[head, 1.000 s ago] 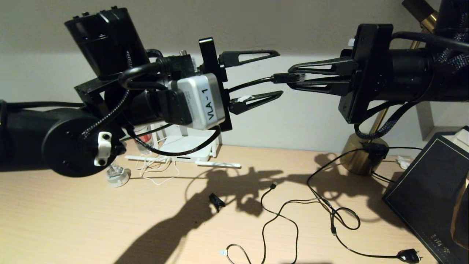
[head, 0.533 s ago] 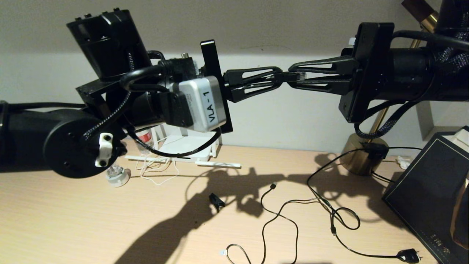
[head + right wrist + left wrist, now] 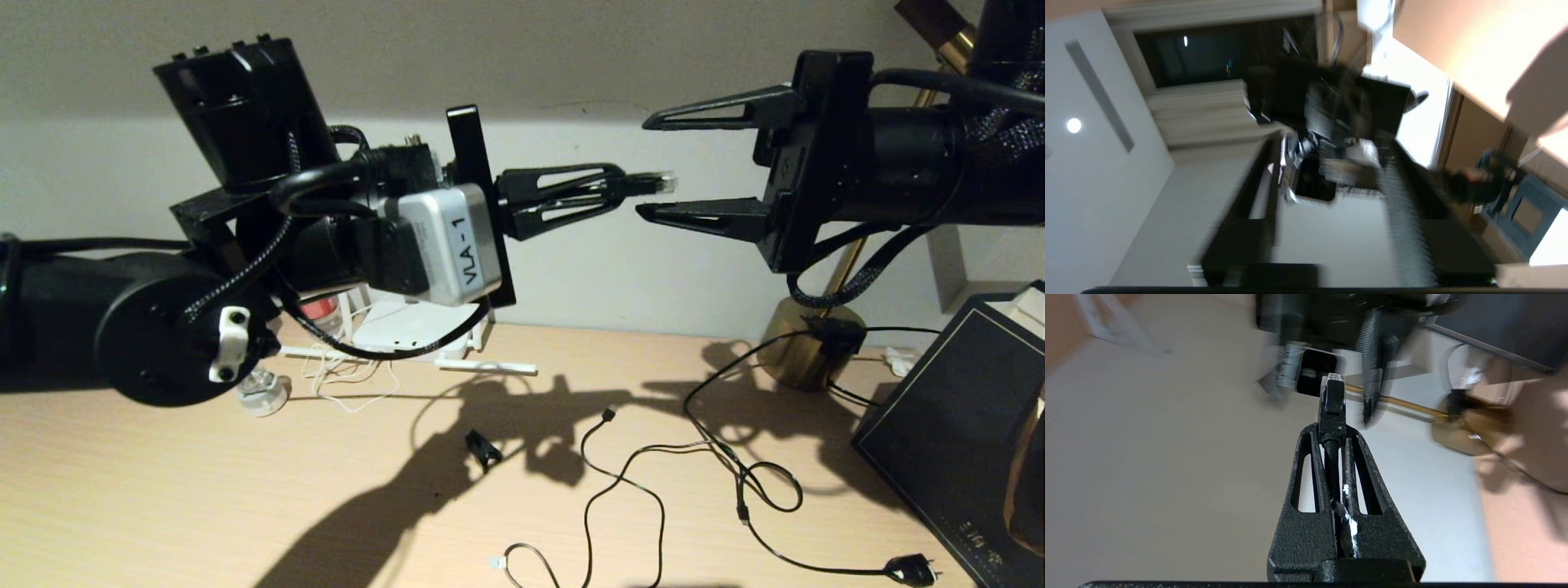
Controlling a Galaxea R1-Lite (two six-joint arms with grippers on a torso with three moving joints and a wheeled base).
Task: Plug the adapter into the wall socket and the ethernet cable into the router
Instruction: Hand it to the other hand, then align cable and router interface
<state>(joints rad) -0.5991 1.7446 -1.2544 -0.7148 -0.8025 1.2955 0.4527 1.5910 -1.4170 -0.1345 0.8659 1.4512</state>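
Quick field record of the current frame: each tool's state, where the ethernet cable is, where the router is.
left tool: shut on the ethernet cable, raised above the desk, pointing at the right tool
connector: clear tip sticks out past the left fingertips
right tool: open, facing the left one, connector tip between its fingers, not gripped
router: at the desk's back by the wall, partly hidden behind the left arm
cable in router: no

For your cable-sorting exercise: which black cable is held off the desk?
The black ethernet cable with the clear connector, clamped in the left gripper; the other black cables lie loose on the desk.
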